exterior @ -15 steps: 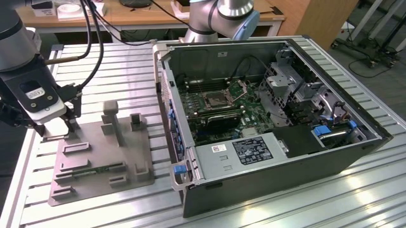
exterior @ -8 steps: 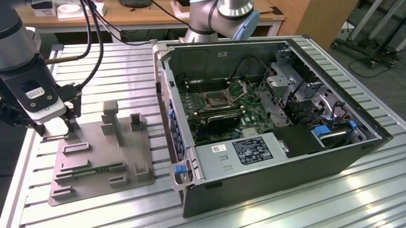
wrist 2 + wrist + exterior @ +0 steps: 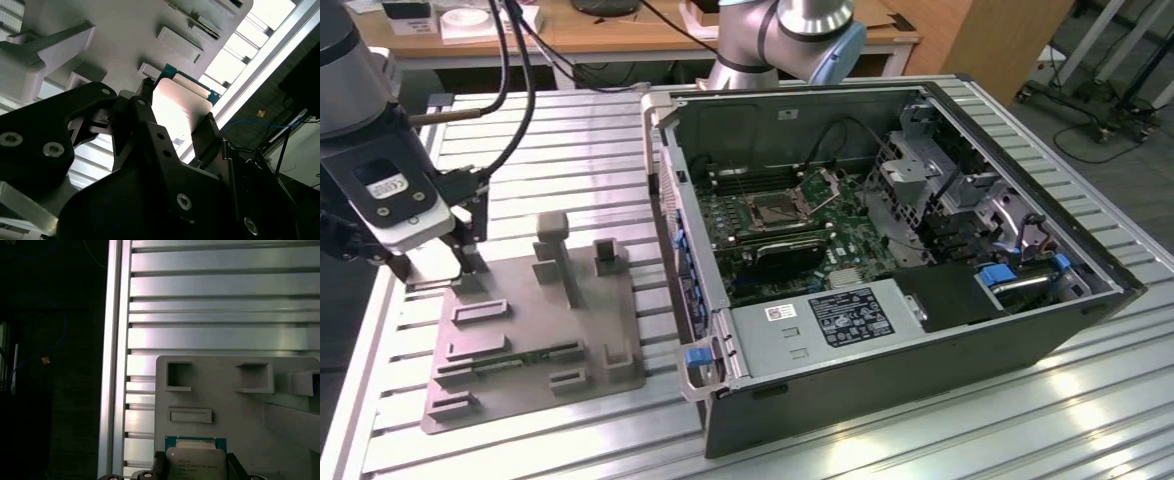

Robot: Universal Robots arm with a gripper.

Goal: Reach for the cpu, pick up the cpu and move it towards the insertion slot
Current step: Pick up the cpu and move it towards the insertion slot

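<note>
**Gripper pinches the cpu at the tray's corner**

The two black fingers press against opposite edges of the cpu, a small flat square chip with a pale silvery metal face and a thin green rim. The gripper is thus clamped on the chip. The first wrist view shows the same hold: the cpu sits between dark fingers, one on either side. Directly behind the chip lies the grey plastic tray, moulded with square pockets and raised blocks. The chip hangs clear of the tray.

In the exterior view the gripper stands over the tray at the corner nearest the exterior view's left. A long thin green memory stick lies in another recess of the tray. The tray rests on a ribbed silvery aluminium table.

Well apart, toward the exterior view's right, stands an open dark grey computer case. On its green board sits the insertion slot, a square socket with a silvery frame and dark centre, its hinged plate raised. The silver and blue arm rises behind the case.
</note>
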